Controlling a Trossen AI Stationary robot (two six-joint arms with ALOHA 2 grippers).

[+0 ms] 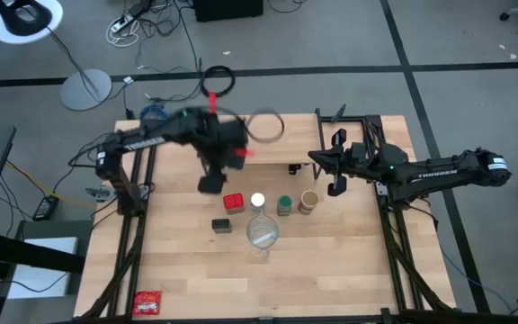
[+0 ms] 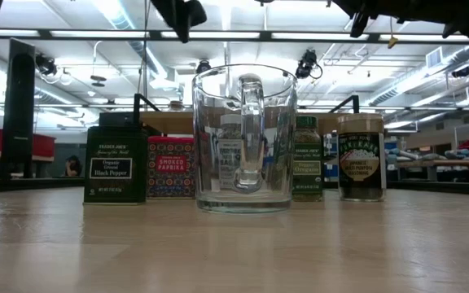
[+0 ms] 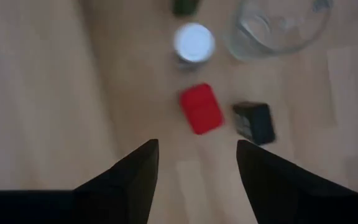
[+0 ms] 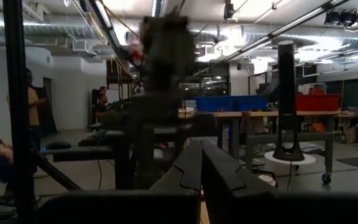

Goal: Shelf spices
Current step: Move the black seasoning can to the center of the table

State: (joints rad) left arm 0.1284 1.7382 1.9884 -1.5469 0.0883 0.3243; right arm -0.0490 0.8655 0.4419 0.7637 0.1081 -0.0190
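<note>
Barely started: red tin [image 1: 233,202], white-lidded jar [image 1: 257,201] and other spices sat clustered mid-desk [image 1: 331,270], just one jar shelved. Left pincer [image 3: 197,168] hovered above them, spread, empty. Right pincer [image 4: 201,168] clenched, parked aside.

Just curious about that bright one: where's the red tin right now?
In the high view the red tin stands mid-table, between the dark green tin and the white-lidded jar.

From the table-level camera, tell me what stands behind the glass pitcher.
Behind the glass pitcher, a white-lidded jar shows dimly through the glass, its label unreadable. The red paprika tin and the oregano jar stand to either side, uncovered.
</note>
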